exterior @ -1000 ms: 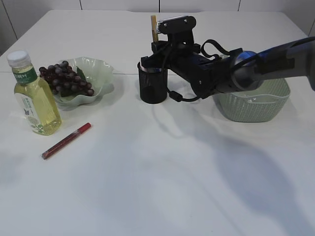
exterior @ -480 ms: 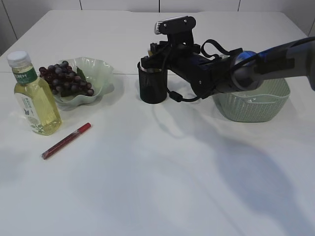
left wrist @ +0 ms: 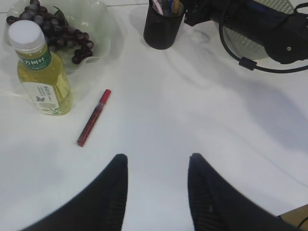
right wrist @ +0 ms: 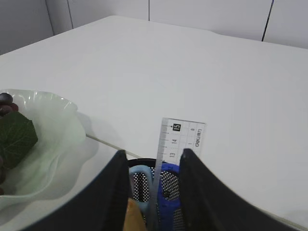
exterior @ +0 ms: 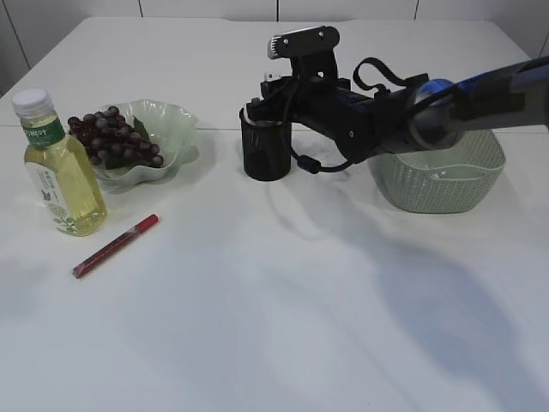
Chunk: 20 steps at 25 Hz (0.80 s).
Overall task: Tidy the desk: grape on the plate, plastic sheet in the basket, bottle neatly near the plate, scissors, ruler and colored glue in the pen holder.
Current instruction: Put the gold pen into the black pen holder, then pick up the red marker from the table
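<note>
Hovering directly above the black mesh pen holder point(exterior: 266, 152), the right gripper point(right wrist: 153, 166) has its two black fingers point(right wrist: 119, 192) spread apart with nothing pinched between them. In the right wrist view a clear plastic ruler point(right wrist: 175, 143) stands upright in the holder, rising between the fingers without an evident grip on it, and the blue handles of a pair of scissors point(right wrist: 166, 190) sit in the holder beside it. The right arm reaches across from the right side of the white bench point(exterior: 283, 292), passing over the pale green woven basket point(exterior: 437, 182), which stands just right of the pen holder.

The left gripper point(left wrist: 156, 166) hangs high over the near part of the bench, its fingers point(left wrist: 113, 192) parted and empty. Ahead of it the red colored glue pen point(left wrist: 93, 118) lies flat on the bench at a slant, just beside the clear plastic bottle of yellow liquid with a white cap and green label point(exterior: 58, 167). The bottle stands upright, close to the translucent pale green wavy-edged plate point(exterior: 167, 129). A bunch of dark purple grapes point(exterior: 113, 137) rests on that plate, with a green leaf among them. Whether the plastic sheet lies inside the basket cannot be told from these views.
</note>
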Each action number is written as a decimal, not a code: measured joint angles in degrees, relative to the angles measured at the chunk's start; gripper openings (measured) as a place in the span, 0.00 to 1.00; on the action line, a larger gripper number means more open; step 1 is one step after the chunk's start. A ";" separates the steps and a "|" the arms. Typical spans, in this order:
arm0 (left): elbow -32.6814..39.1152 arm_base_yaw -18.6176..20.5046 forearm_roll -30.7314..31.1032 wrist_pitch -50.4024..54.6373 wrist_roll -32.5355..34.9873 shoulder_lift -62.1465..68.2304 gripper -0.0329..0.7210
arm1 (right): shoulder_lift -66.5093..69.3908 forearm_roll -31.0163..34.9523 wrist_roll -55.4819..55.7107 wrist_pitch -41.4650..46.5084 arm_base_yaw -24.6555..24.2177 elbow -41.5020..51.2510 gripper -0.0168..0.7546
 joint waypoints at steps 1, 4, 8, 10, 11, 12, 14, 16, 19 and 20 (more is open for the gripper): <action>0.00 0.00 0.11 0.00 0.00 0.00 0.45 | -0.89 0.00 0.00 1.61 0.00 0.00 0.40; 0.00 0.00 1.24 0.00 0.00 0.11 0.45 | -4.28 0.48 0.00 7.99 0.00 0.00 0.40; 0.00 0.00 2.19 2.58 2.06 2.84 0.45 | -10.21 3.38 0.21 19.28 0.00 0.00 0.40; 0.00 0.00 2.28 5.15 4.33 5.34 0.45 | -13.38 5.89 0.21 26.55 0.00 0.00 0.40; 0.00 0.00 2.28 6.43 5.30 7.10 0.45 | -15.12 7.07 0.21 29.73 0.00 0.00 0.40; 0.00 0.00 2.28 8.01 6.45 9.03 0.45 | -16.78 7.99 0.21 33.57 0.00 0.00 0.40; 0.00 0.00 2.28 10.89 8.61 12.97 0.45 | -19.64 9.79 0.21 40.18 0.00 0.00 0.40; -0.41 0.00 2.39 11.62 11.27 17.64 0.45 | -22.25 10.59 0.21 46.39 0.00 0.00 0.40; -2.29 0.00 2.50 11.75 14.83 24.18 0.45 | -24.96 11.03 0.21 53.28 0.00 0.00 0.40; -3.00 0.00 2.60 11.75 15.32 26.41 0.45 | -25.56 11.07 0.21 55.43 0.00 0.00 0.40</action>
